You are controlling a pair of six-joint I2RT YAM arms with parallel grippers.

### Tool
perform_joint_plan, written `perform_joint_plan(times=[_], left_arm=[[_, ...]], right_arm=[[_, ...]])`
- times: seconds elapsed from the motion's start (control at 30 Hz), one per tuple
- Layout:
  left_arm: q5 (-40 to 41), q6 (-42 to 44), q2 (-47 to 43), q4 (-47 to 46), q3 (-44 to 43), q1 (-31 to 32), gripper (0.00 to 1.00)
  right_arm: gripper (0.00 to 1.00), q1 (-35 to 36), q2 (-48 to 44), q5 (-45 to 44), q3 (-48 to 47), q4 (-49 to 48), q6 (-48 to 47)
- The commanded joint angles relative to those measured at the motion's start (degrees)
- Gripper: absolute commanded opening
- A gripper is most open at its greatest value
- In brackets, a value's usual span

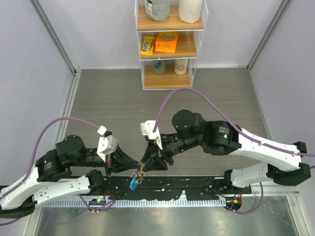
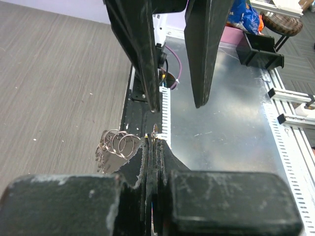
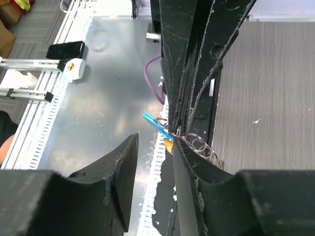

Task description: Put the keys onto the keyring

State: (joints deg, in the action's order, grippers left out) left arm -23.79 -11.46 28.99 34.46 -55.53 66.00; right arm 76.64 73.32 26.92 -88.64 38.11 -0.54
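My left gripper is shut on a thin piece of the keyring, edge-on between its fingertips. Several small silvery split rings with metal keys hang off its left side. My right gripper is open; its right finger lies against the left gripper's tip, and nothing is between its fingers. The blue crescent tag and a yellow key head hang by that tip, the split rings to the right. In the top view both grippers meet above the blue tag. No red key shows.
A black rail with a white toothed strip runs across the table, with a metal plate in front of it. A white shelf unit with snacks and cups stands at the back. The purple cable arcs over the right arm.
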Motion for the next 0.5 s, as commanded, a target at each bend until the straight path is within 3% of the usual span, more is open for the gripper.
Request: perform_joint_plan(times=[0.0,0.3,0.47], left_arm=[[1.2,0.4,-2.7,-10.1,1.5,0.0,0.00],[2.6,-2.8,-7.5,-22.5,7.3,-0.1,0.00],[2.2,-3.5,-7.7,-24.5,8.1,-0.1,0.00]], right_arm=[[0.41,0.1,-3.5,-1.7,1.7,-6.7,0.4],[0.44,0.2,-6.6,-5.1,5.5,-9.4,-0.8],[0.43,0.2,-6.7,-5.3,5.6,-10.2,-0.9]])
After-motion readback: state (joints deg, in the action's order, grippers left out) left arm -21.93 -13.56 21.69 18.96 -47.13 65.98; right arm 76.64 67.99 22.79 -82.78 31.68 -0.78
